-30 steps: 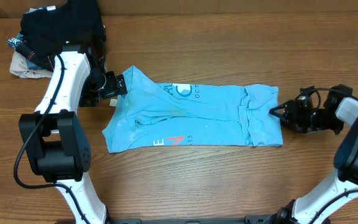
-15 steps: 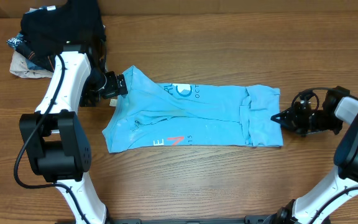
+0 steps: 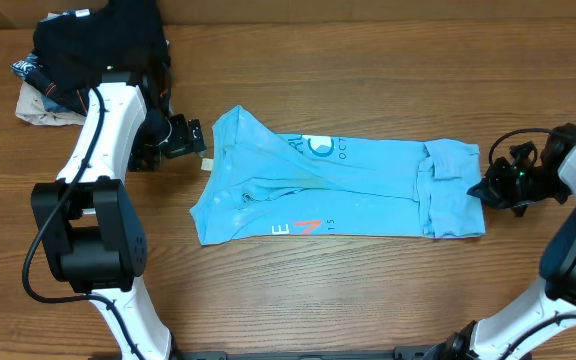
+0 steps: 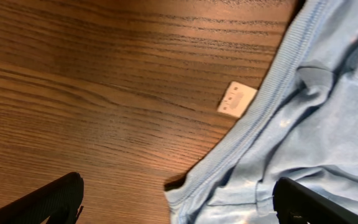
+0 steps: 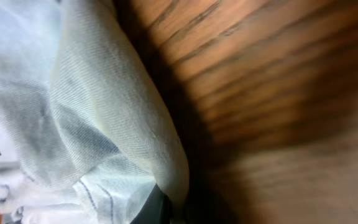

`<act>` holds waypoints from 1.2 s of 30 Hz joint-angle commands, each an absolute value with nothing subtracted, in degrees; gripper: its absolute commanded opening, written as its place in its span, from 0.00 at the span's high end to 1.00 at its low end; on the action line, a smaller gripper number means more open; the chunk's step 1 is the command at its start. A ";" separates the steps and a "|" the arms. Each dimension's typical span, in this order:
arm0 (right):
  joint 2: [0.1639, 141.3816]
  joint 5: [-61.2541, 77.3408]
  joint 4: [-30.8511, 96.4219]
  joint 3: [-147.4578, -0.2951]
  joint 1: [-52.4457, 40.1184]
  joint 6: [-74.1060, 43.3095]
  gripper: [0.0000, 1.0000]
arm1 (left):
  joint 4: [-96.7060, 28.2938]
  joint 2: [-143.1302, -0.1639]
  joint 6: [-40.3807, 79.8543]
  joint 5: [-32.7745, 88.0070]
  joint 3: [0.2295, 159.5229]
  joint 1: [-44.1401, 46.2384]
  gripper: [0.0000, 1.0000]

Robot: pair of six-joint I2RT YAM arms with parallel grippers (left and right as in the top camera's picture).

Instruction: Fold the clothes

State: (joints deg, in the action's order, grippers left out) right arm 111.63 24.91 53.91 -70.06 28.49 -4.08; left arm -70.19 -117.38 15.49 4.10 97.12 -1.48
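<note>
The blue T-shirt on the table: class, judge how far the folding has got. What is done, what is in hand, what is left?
Done: the T-shirt lies as a long narrow band, seemingly folded lengthwise. In hand: the right claw is shut on the end nearest it; the left claw hangs open by the other end, holding nothing. Left: the crosswise folds into a compact packet.

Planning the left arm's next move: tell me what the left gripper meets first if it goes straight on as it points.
The shirt: its ribbed edge lies just ahead, between the open fingers of the left gripper. Height is unclear, so it might pass just above the cloth.
</note>
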 commanded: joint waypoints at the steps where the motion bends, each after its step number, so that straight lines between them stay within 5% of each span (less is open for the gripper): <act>1: 106.59 19.86 54.15 -71.37 27.90 -6.52 0.96 | -69.95 -117.64 15.44 4.51 97.58 -1.04 0.00; 36: 99.44 -15.64 59.11 -71.42 -6.81 -28.82 0.96 | -69.19 -117.64 15.46 4.51 97.58 -1.02 0.00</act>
